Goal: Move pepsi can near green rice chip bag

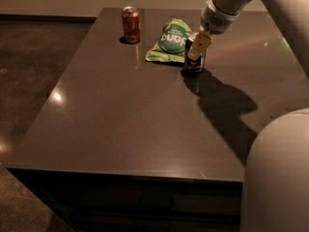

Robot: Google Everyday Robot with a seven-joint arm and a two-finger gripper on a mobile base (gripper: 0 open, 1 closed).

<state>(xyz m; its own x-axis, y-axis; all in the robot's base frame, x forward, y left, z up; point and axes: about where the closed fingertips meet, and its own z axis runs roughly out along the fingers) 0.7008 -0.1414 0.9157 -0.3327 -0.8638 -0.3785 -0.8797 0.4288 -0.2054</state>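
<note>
The pepsi can (194,64), dark blue, stands upright on the dark table (130,120) just to the right of the green rice chip bag (170,40), close to the bag's edge. My gripper (199,46) comes down from the upper right and sits at the can's top, covering its upper part. The light green bag lies flat, its dark green circle with white letters facing up.
An orange-red can (131,24) stands upright at the back left of the table, left of the bag. My arm's shadow (222,105) falls on the table to the right of the pepsi can. My robot body (280,178) fills the lower right corner.
</note>
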